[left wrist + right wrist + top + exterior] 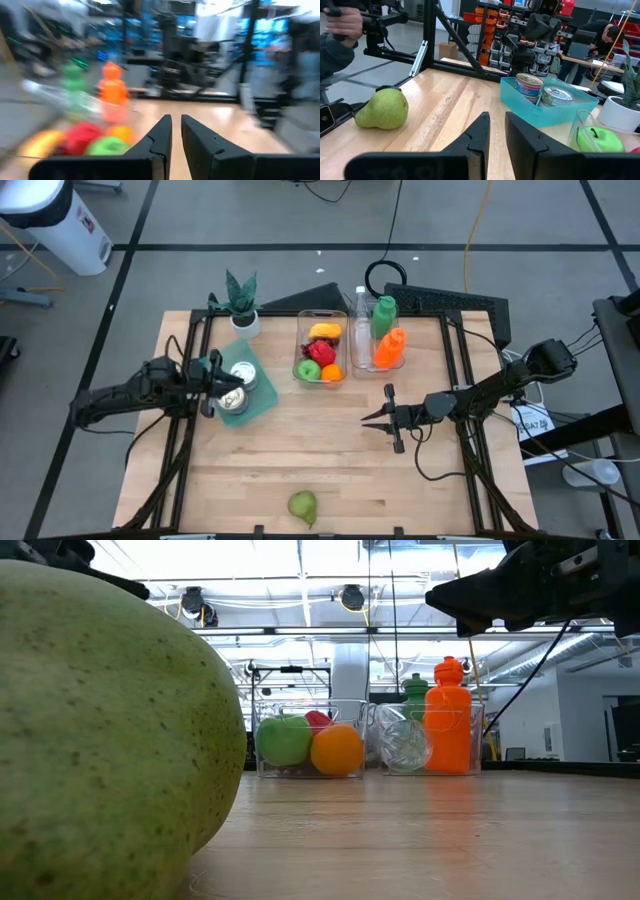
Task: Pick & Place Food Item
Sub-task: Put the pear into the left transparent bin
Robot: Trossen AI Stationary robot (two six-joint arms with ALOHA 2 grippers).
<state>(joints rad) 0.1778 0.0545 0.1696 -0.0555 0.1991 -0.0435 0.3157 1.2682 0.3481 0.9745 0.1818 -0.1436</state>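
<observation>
A green pear (302, 504) lies on its side on the wooden table near the front edge; it fills the left of the low view (100, 730) and also shows in the right wrist view (382, 109). My right gripper (366, 418) hovers slightly open and level over the table's middle right, pointing toward the left, well clear of the pear. My left gripper (218, 387) is shut, held level above the teal tray (262, 402) of cans, with nothing between its fingers (162, 132).
A clear bin (320, 320) with a banana, red fruit, green apple and orange stands at the back middle. A second bin with bottles (388, 348) is beside it. A potted plant (240, 300) stands back left. Bare wood lies between bins and pear. People show beyond the table (340, 22).
</observation>
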